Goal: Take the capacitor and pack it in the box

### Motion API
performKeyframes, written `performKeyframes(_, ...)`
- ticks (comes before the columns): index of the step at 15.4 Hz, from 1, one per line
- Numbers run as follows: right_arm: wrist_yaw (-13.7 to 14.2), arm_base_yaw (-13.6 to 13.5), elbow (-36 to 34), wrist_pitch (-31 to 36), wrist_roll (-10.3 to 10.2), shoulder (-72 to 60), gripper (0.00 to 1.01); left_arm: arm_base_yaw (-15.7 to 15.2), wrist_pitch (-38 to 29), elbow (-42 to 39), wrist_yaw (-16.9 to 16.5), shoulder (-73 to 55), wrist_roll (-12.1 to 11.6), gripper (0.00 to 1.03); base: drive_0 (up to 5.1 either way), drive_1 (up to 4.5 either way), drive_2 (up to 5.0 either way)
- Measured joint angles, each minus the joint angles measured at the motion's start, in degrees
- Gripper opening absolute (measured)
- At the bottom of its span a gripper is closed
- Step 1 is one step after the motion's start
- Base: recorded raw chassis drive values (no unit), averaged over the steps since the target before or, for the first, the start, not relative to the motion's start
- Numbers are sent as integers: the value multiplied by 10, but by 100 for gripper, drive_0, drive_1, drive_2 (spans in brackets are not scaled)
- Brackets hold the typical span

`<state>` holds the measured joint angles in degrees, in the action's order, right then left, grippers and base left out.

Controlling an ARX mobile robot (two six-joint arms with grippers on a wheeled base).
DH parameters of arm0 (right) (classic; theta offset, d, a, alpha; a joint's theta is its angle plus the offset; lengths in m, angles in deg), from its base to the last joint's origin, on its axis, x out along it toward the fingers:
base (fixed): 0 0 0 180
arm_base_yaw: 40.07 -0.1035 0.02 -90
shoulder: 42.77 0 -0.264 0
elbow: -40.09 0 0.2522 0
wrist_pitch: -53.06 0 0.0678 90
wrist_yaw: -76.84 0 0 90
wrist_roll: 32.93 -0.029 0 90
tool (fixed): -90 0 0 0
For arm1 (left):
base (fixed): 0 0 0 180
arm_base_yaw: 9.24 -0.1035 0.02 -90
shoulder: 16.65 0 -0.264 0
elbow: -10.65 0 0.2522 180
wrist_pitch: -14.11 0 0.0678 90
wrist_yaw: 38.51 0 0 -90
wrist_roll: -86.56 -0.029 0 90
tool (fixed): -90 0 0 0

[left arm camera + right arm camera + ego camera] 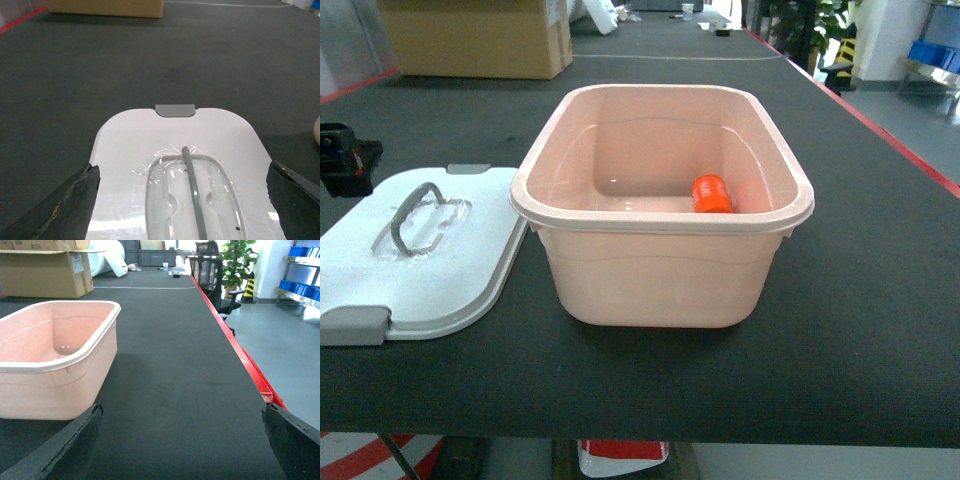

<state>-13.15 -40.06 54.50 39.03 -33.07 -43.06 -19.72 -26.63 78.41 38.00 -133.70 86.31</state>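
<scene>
The pale pink box (650,280) stands open in the middle of the black table. The capacitor (712,194), a small glossy orange-red cylinder, lies on the box floor near the right wall. The white lid (440,280) with its grey handle (415,215) lies flat to the left of the box. My left gripper (182,200) is open just above the lid (130,145), its fingers far apart on either side of the handle (192,190). My right gripper (182,440) is open over bare table, right of the box (50,390). It holds nothing.
A brown cardboard carton (475,35) stands at the far left of the table. The table's red edge (880,130) runs along the right side. Beyond it are blue bins (935,52), a chair (210,265) and a plant (240,257). A black part of my left arm (342,160) shows at the left.
</scene>
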Motion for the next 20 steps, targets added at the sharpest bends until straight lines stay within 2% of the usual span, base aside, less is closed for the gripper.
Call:
performKeyframes(4,0,0,0,0,0,0,98,26,-1,44,-16,-85,-2,98,0,0,0)
performKeyframes(7,0,0,0,0,0,0,98,48,9,99,-3,-156,-9,98,0,0,0)
performKeyframes(8,0,0,0,0,0,0,98,53,10,110,4,-172,-14,90,0,0,0)
performKeyframes(11,0,0,0,0,0,0,98,57,9,113,13,-183,-19,57,0,0,0)
performKeyframes(12,0,0,0,0,0,0,98,57,9,113,20,-184,-19,41,0,0,0)
performKeyframes(16,0,0,0,0,0,0,98,51,9,118,35,-187,-22,1,0,0,0)
performKeyframes(18,0,0,0,0,0,0,98,49,8,119,36,-188,-28,2,0,0,0)
performKeyframes(20,0,0,0,0,0,0,98,40,7,119,54,-185,-26,2,0,0,0)
